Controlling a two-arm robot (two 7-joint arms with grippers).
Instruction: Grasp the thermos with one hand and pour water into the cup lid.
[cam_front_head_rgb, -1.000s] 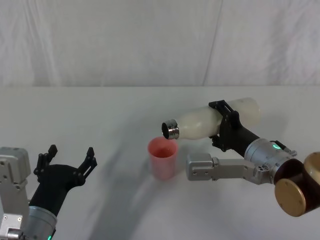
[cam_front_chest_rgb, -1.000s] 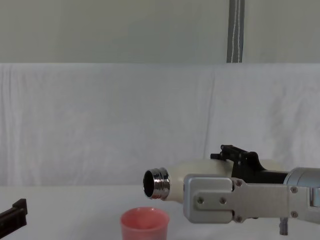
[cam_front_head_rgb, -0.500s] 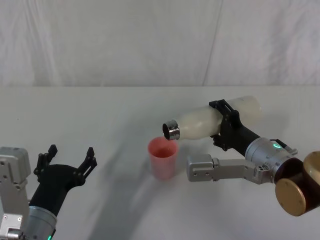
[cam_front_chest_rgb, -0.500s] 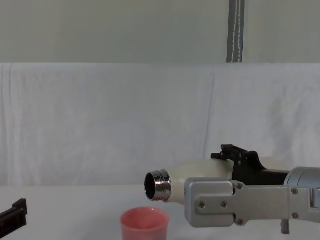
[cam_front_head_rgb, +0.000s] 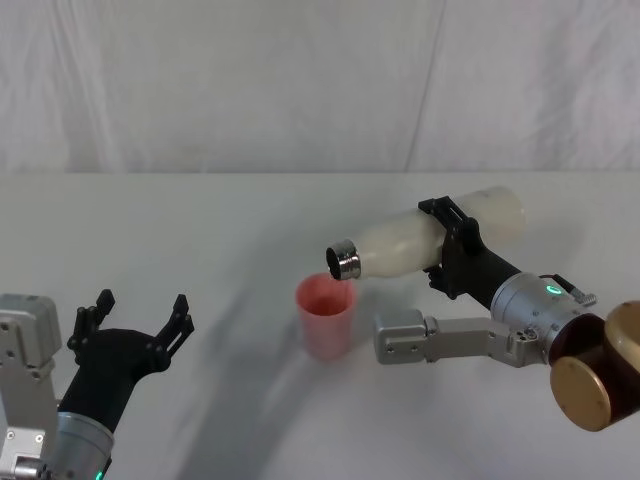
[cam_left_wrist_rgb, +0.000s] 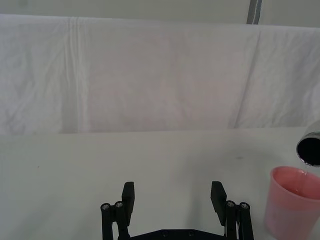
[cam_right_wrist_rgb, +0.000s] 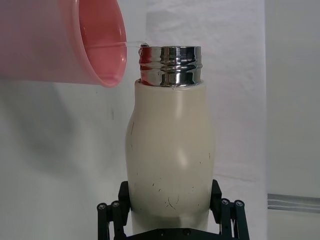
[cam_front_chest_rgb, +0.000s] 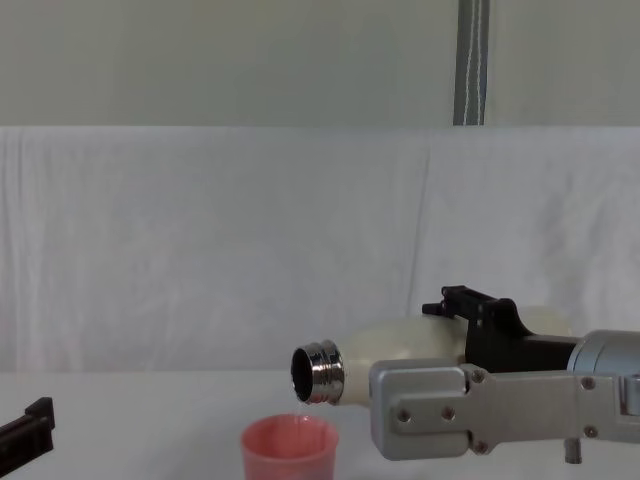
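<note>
now right gripper (cam_front_head_rgb: 448, 243) fingers squeeze thermos (cam_front_head_rgb: 420, 242) middle, tipped sideways so silver neck sits just above cup lid (cam_front_head_rgb: 325, 316) on surface; water drips in. left gripper (cam_front_head_rgb: 138, 316) parked low, fingers spread, holding nothing.

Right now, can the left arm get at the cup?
Probably yes. The left gripper sits open and idle on the cup's left with bare table between; the thermos mouth hangs just above its rim.
</note>
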